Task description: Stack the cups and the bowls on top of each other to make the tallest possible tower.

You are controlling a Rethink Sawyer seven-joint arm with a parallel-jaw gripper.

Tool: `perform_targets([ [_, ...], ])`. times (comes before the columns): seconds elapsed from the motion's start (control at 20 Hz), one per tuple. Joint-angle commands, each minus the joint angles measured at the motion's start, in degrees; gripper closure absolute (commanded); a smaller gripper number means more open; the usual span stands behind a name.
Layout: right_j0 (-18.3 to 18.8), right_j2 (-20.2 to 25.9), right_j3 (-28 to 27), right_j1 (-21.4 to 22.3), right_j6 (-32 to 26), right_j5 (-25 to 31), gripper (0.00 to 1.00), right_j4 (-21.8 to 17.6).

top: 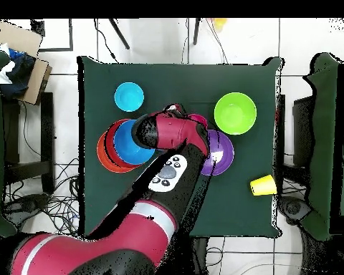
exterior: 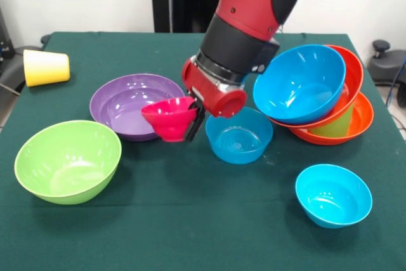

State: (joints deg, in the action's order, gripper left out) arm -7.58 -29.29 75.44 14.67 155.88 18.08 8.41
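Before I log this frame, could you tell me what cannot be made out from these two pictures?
- Claw: in the front view the pink-red bowl hides one of its fingers; overhead, the arm covers it.
- Light green cup: front view shows only a sliver between the orange bowls.
- Blue bowl by the claw: hidden under the arm overhead.
- Purple bowl: overhead, half hidden by the arm.

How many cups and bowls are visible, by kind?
Bowls: 8: green, purple, pink, blue, cyan, tilted blue, two orange.
Cups: 2: yellow, green.
Total: 10
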Motion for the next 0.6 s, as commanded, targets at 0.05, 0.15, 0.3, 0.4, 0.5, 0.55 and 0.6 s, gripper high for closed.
perform_targets([
  [0.05,0.4,10.1,4.7,2.7,-5.3,7.1,1.00,-4.0],
  [0.15,0.2,10.8,5.7,4.0,-5.2,8.6,1.00,-3.5],
  [0.3,-0.5,12.0,7.1,6.4,-4.5,11.9,1.00,-2.3],
  [0.4,-0.8,12.8,8.0,8.0,-3.9,14.1,1.00,-1.5],
  [0.5,-1.0,13.6,8.7,9.6,-3.4,15.9,1.00,-0.9],
  [0.55,-1.1,14.1,9.3,10.5,-3.2,16.8,1.00,-0.5],
  [0.6,-1.2,14.5,9.7,11.3,-2.8,17.9,1.00,-0.1],
])
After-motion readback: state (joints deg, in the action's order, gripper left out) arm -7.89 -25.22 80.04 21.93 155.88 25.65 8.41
